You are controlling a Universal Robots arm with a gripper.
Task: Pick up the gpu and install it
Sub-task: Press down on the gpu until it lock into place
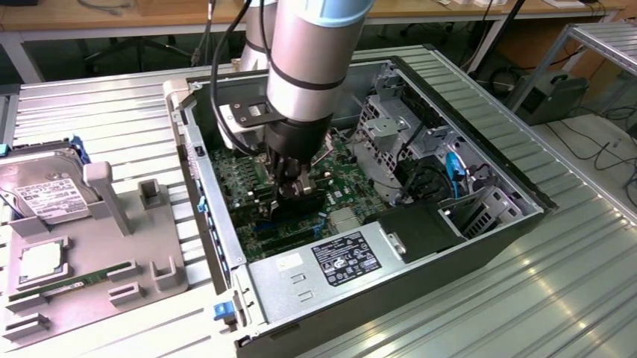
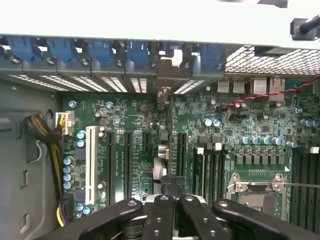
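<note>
Back of the room first: a wooden desk (image 1: 149,11) with cables trailing off it. In front lies the ribbed, silvery metal table (image 1: 557,283), catching streaks of light. On it an open computer case (image 1: 497,142) lies on its side, dark steel walls and perforated drive cages. The arm (image 1: 309,60), a smooth grey tube with a blue band, plunges almost straight down into the case, wrist vertical. Beneath it spreads the green motherboard (image 2: 130,120), dense with capacitors, long black slots and one white one. At the case's near end sits the boxy silver power supply (image 1: 329,261) with its black label. Off to the exterior view's left, a grey moulded tray (image 1: 149,261) carries a hard drive (image 1: 45,194), a square processor (image 1: 40,261) and a narrow RAM stick (image 1: 70,283). Now the gripper (image 1: 289,195), black and jointed, low over the board! From the wrist camera the gripper (image 2: 167,200) has its jaws clamped together on the gpu (image 2: 159,160), seen edge-on and upright between the black slots, its bracket end up against the blue-clipped rear slots. In the exterior view the gpu (image 1: 301,207) is a dark slab just under the jaws.
</note>
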